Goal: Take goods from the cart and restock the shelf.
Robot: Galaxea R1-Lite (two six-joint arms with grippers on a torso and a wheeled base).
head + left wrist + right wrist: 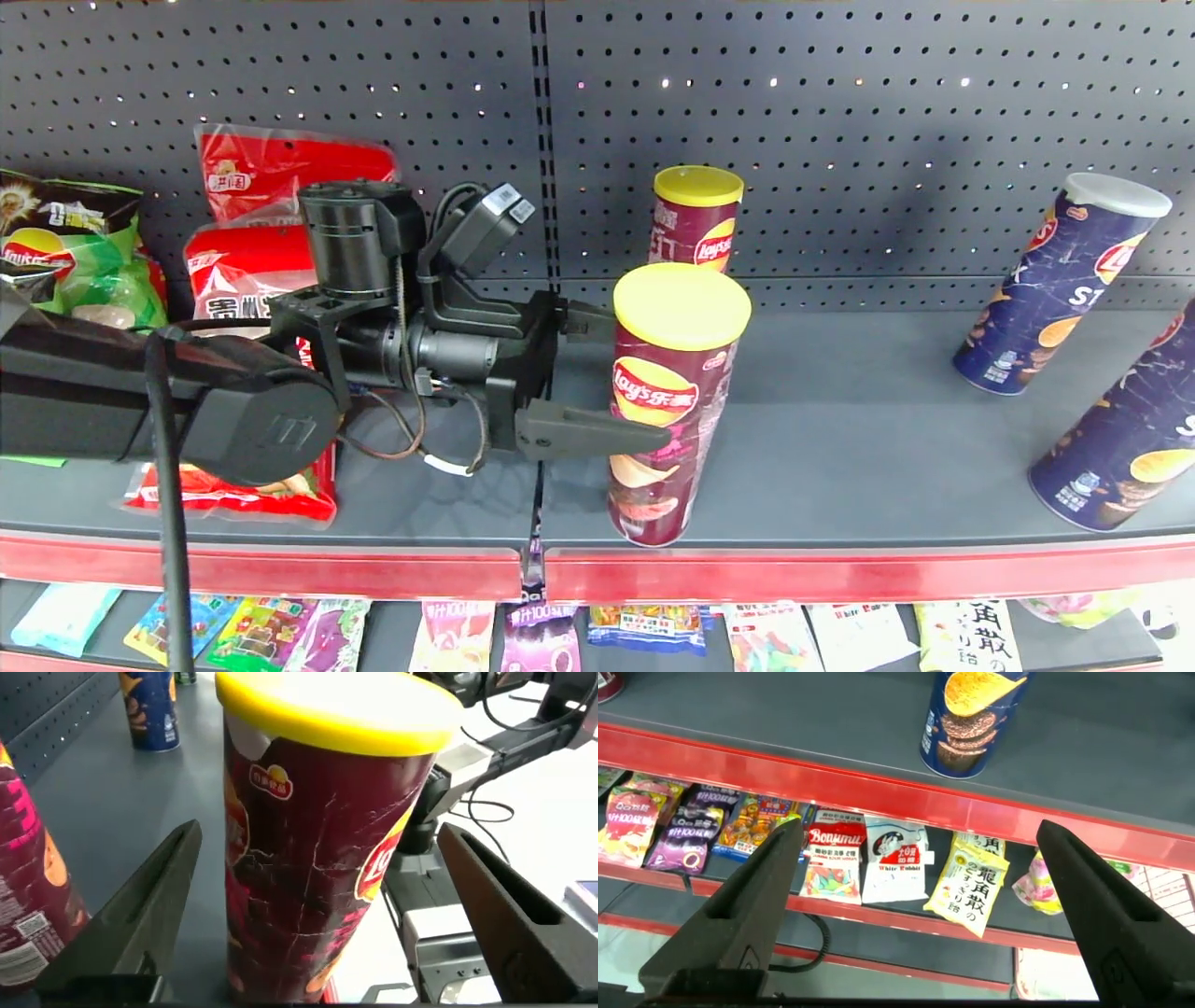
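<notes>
The maroon can (667,420) has a glossy printed skin under a smooth yellow plastic lid (681,305). The left gripper (630,378) is matt black plastic. The shelf (840,448) looks like matt grey painted metal, its pegboard back (840,112) perforated, its front strip (840,569) shiny red. The red snack bags (271,168) are crinkled glossy film

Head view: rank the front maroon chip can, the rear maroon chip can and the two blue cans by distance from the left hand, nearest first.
1. Front maroon can, between the left hand's fingers.
2. Rear maroon can, behind it, by the back wall.
3. Back blue can and front blue can, far right: too close to call.
</notes>
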